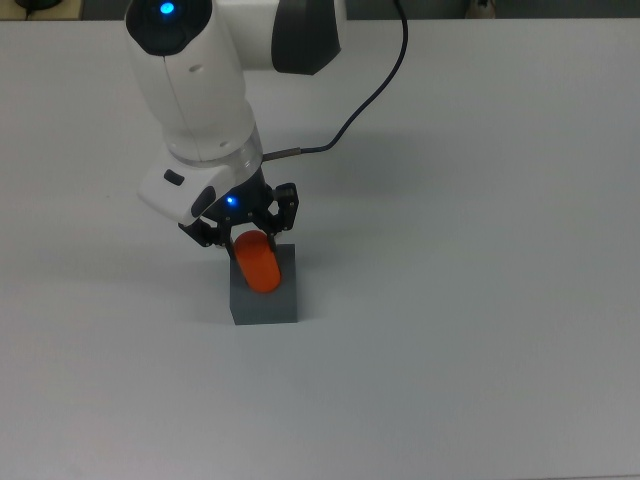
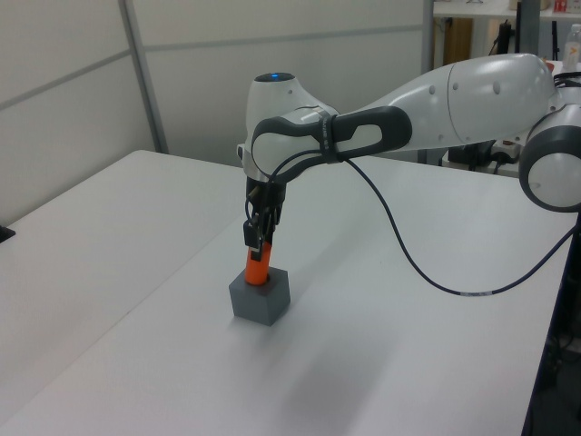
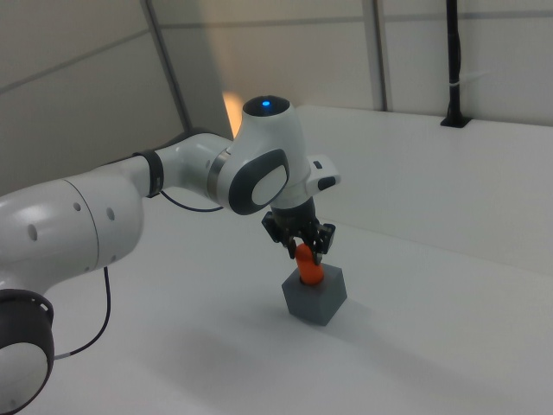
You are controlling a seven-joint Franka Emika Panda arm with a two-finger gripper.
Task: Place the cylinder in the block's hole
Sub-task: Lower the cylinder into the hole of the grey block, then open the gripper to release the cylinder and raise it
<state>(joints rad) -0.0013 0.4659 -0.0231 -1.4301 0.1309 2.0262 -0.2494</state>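
I see the small bright orange cylinder [image 1: 258,265] standing partly sunk in the dark grey cube block [image 1: 266,300], its top pinched by the gripper [image 1: 247,232]. It sits tilted, so pressing may jam it or shove the block.

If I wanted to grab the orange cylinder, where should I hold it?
Probably by its top half. The cylinder stands tilted with its lower end down in the block, so only the upper sides are free. Come straight down from above and pinch those smooth sides, where the gripper is now.
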